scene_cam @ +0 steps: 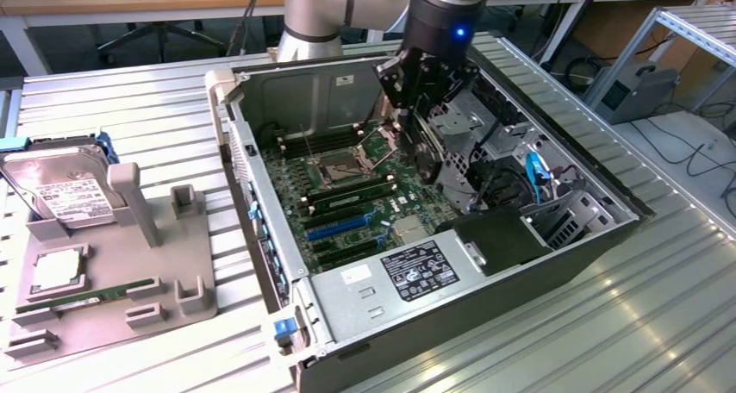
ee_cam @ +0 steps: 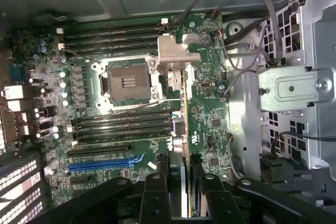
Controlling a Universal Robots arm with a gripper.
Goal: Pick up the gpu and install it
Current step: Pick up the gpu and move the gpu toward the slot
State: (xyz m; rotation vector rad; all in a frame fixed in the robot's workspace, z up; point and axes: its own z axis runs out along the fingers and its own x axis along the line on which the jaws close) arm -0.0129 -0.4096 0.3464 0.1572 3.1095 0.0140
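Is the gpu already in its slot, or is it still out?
Out: the gpu is held edge-on in the gripper, above the motherboard, with the blue slot off to one side.

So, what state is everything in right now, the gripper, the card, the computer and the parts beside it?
gripper: closed on the gpu
gpu: held inside the case, not installed
computer case: open side up
motherboard: exposed
hard drive: in the gray holder
memory stick: in the gray holder

Bright overall, with glare on the ribbed metal tabletop (scene_cam: 652, 299) and shadow under the desks (scene_cam: 161, 40).
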